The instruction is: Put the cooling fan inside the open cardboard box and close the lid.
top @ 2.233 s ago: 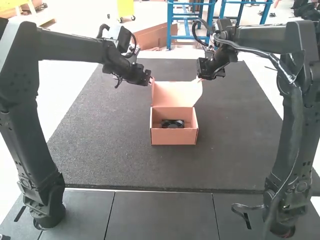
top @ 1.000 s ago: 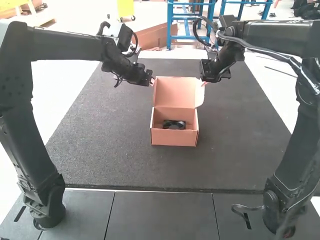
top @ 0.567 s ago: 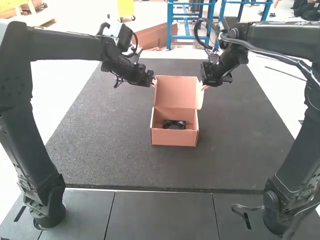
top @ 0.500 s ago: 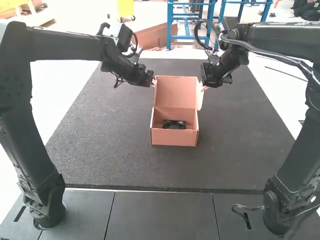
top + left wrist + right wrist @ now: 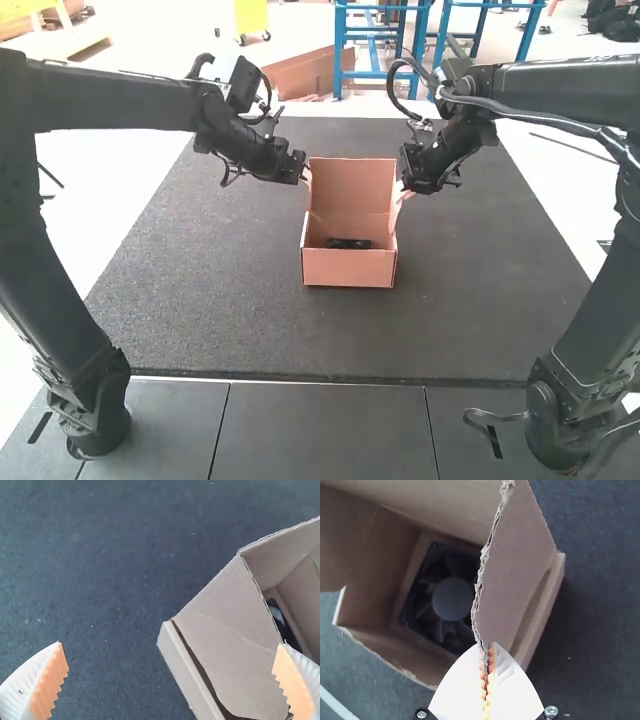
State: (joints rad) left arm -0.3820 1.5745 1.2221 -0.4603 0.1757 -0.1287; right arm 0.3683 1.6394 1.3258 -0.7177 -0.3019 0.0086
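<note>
The cardboard box (image 5: 348,265) is matt tan paperboard, smooth on its faces; its flap (image 5: 520,570) has a torn, fibrous edge. Inside the box, the fan (image 5: 445,605) looks like black plastic with faint sheen. The mat (image 5: 100,555) beneath is dark, grainy, matt.

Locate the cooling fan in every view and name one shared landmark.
High view: cooling fan flat on the floor of the cardboard box.
Left wrist view: a dark sliver deep inside the box, likely the fan.
Right wrist view: fan on the box floor, beside the lid edge the right claw pinches.
Shared landmark: that raised lid.
</note>
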